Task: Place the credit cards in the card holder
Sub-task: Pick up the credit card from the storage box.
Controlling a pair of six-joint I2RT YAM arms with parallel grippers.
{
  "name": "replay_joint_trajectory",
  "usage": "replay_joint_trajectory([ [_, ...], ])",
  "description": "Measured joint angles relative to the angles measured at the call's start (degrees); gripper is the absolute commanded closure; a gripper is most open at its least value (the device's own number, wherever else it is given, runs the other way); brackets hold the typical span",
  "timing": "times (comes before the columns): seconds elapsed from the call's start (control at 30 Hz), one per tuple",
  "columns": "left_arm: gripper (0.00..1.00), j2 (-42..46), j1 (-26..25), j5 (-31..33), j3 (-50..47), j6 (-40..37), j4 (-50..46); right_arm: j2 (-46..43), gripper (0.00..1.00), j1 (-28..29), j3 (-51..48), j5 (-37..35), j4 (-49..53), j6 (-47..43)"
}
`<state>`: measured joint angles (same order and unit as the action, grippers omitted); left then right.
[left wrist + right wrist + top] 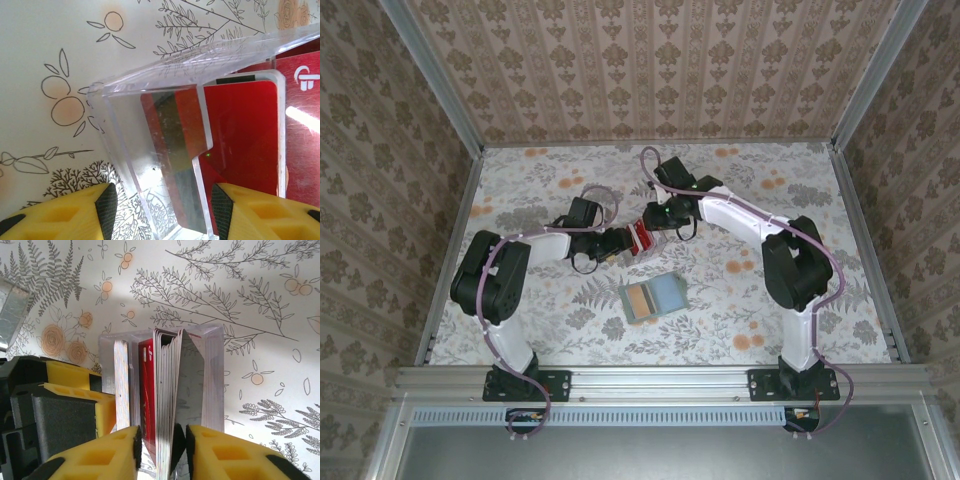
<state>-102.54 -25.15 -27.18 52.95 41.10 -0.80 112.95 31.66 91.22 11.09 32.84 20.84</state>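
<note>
Top external: left tool [626, 244] is open at a clear case [130, 140] — right tool [652, 226] is closing on its credit cards [160, 400]; card holder [653, 298] lies nearby.

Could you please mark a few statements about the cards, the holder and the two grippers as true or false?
1. The card holder lies open on the table. True.
2. The credit cards sit in the card holder's pockets. False: they stand in a clear case, apart from the holder.
3. The left gripper is open at the clear case. True.
4. The right gripper hovers over the card holder. False: its fingers are closing on cards in the clear case.
5. The credit cards are blue. False: they are red.
</note>
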Motion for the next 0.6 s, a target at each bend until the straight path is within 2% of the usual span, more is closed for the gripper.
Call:
replay_joint_trajectory([
  [0.4,0.44,0.0,0.0,0.0,0.0,0.0,-0.1,-1.2,0.95,-1.0,-0.5,-2.1,0.9,-0.9],
  [0.6,0.44,1.0,-0.1,0.1,0.2,0.0,-1.2,-5.3,0.97,-2.4,-2.3,-2.1,0.6,-1.2],
])
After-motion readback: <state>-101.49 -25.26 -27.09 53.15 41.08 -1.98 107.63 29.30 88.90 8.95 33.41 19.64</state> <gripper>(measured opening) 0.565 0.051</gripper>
